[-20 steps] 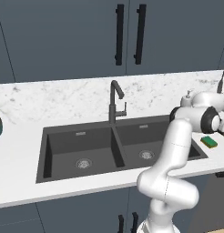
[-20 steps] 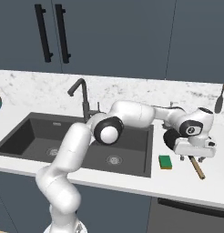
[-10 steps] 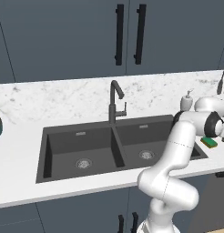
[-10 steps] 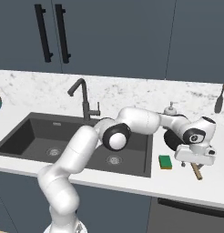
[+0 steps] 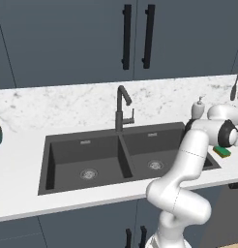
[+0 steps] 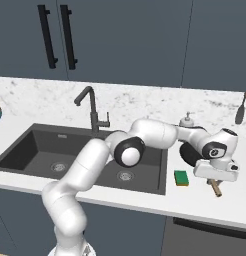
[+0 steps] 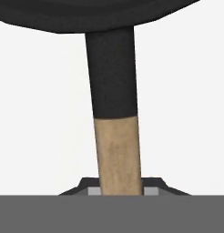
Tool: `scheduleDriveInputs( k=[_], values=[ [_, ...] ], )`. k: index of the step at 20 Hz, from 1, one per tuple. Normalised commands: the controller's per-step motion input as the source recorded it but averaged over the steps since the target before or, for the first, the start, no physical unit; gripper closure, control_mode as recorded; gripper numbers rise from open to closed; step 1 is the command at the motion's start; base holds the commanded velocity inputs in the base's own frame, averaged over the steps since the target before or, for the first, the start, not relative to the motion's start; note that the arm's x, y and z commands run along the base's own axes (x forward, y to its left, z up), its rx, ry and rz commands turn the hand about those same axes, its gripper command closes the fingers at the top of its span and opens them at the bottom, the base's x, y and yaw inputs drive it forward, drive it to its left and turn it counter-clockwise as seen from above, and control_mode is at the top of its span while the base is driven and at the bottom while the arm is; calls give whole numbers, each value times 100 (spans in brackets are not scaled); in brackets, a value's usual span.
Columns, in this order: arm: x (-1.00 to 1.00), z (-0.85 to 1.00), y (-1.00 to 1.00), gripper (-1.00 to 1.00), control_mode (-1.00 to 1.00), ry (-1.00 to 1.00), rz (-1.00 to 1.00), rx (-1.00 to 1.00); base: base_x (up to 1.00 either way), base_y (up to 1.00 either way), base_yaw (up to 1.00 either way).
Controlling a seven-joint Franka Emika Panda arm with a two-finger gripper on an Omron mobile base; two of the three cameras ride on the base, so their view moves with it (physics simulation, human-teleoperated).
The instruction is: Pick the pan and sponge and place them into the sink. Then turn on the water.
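The sink (image 6: pixel 25 150) lies to the left, with the sponge (image 6: pixel 181 177) on the counter beside it. Further right, the gripper (image 6: pixel 215 176) is clamped on the pan (image 6: pixel 189 152) handle's wooden end; it should lift level so the pan doesn't swing.

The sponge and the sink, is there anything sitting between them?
No. In the right base view, the sponge lies on white counter just beside the sink, with only bare counter between.
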Motion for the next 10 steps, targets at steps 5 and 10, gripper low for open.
scheduleDriveInputs(
  k=[5,10],
  values=[
    [0,0,0,100,-100,-1,1,0,0,0,0],
    [-3,13,21,100,-100,-11,16,0,0,0,0]
  ],
)
